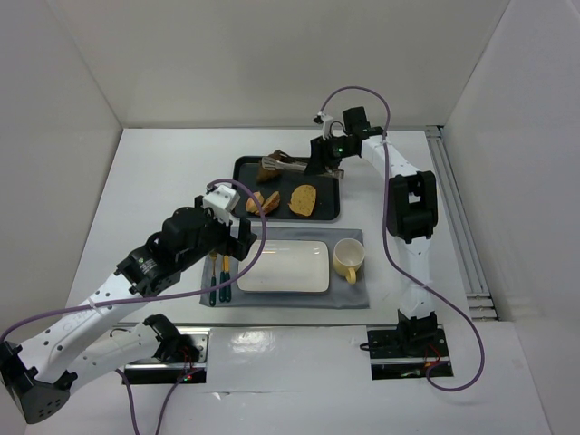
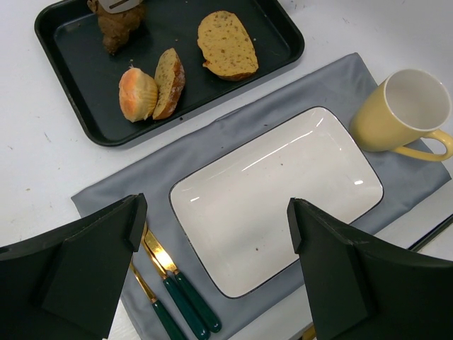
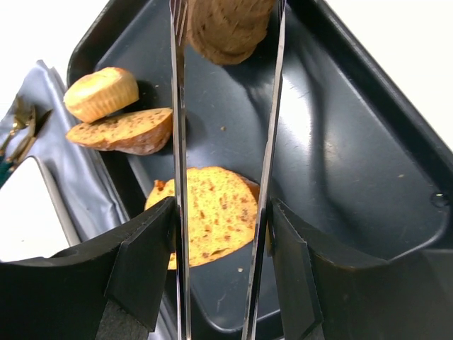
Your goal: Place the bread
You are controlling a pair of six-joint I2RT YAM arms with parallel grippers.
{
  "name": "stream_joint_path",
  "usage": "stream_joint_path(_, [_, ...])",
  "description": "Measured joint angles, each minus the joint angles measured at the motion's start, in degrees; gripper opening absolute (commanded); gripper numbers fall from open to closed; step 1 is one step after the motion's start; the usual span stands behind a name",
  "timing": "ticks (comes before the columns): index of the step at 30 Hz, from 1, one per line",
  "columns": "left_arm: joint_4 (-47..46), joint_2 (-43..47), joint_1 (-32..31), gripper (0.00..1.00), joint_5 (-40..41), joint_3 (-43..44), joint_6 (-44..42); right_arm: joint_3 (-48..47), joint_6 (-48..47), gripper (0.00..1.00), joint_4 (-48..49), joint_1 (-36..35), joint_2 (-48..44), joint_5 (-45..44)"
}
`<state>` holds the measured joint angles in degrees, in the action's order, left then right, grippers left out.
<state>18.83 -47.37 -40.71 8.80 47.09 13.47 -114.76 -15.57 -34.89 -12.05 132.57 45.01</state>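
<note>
Grips metal tongs (image 3: 178,142) with the right pincer (image 3: 219,237), blades pinching a dark brown bread (image 3: 226,25) at the far left end of the black tray (image 3: 340,142) (far of three paler pieces (image 2: 226,42)). Holds the left pincer (image 2: 216,223) wide open, empty, above the white plate (image 2: 269,205) on the grey mat (image 2: 106,198).

Dark brown bread (image 3: 226,28) pinched in tongs (image 3: 178,106), far-left of tray (image 3: 340,156).
</note>
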Motion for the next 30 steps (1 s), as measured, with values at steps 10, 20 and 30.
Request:
stream_joint_path(10, [0.0, 0.0, 0.0, 1.0, 0.0, 0.0, 0.0, 0.0, 0.6, 0.3, -0.9, 0.0, 0.0, 2.4])
stream_joint_path(20, [0.0, 0.0, 0.0, 1.0, 0.4, 0.0, 0.0, 2.3, 0.7, 0.1, -0.7, -0.1, -0.2, 3.8])
stream_joint_path(30, [0.0, 1.0, 0.0, 1.0, 0.6, 0.0, 0.0, 10.1, -0.2, 0.1, -0.8, 2.0, -10.4, 7.7])
